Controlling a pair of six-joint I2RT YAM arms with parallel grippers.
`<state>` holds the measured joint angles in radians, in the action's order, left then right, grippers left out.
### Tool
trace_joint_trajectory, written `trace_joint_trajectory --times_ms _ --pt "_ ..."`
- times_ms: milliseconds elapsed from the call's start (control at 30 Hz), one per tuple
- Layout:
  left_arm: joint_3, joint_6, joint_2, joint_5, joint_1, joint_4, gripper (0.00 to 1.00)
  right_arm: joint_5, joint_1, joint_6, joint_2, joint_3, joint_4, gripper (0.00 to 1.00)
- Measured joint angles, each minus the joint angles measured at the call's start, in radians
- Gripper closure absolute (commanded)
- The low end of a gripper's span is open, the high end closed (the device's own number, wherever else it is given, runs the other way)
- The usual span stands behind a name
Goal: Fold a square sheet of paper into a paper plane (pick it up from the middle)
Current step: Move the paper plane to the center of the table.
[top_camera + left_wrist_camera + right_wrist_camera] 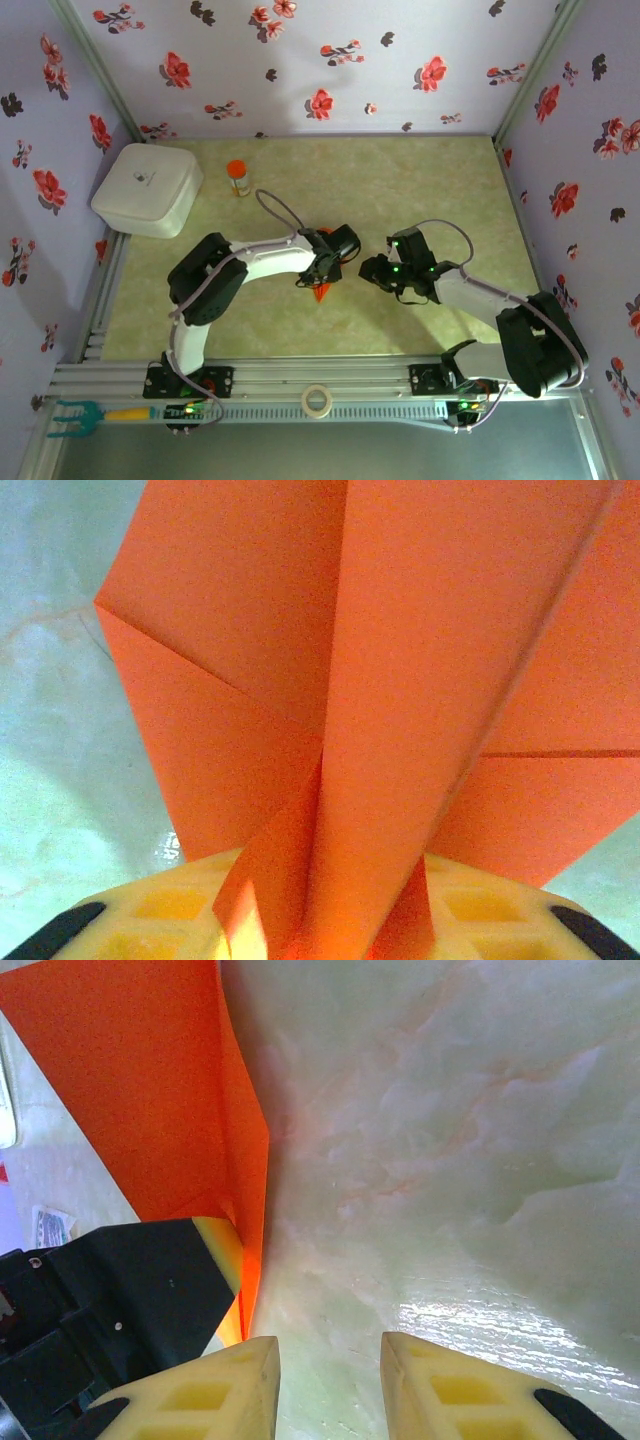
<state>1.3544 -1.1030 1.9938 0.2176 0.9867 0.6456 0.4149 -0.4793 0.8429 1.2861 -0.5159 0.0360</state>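
The paper plane (400,680), folded on a centre crease with flaps spreading to either side, is near the middle of the bench (450,1110). Its middle fold is between the left fingers (165,908), and its long axis runs straight out from them. The right fingers (455,1395) stand parted with nothing between them; the plane lies just beside them on the left arm's side, edge-on and outside their gap. Judgement: any further crease or handover depends on the right fingers shifting sideways onto that edge, since the left arm has possession.
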Motion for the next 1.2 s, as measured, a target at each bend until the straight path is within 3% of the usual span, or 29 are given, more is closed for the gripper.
trace_joint_trajectory --times_ms 467,900,1067,1200 --pt "0.075 -0.055 0.037 0.019 0.021 0.113 0.58 0.000 0.018 -0.006 -0.032 0.000 0.019 0.66" --pt "0.107 -0.070 -0.024 0.066 0.030 0.175 0.47 -0.003 0.071 -0.054 -0.050 -0.048 0.093 0.65" --pt "0.087 -0.064 -0.153 0.116 0.032 0.175 0.46 -0.067 0.101 -0.104 -0.090 -0.098 0.180 0.55" --pt "0.022 0.003 -0.318 0.207 0.034 0.150 0.35 -0.232 0.132 -0.182 -0.140 -0.192 0.279 0.36"
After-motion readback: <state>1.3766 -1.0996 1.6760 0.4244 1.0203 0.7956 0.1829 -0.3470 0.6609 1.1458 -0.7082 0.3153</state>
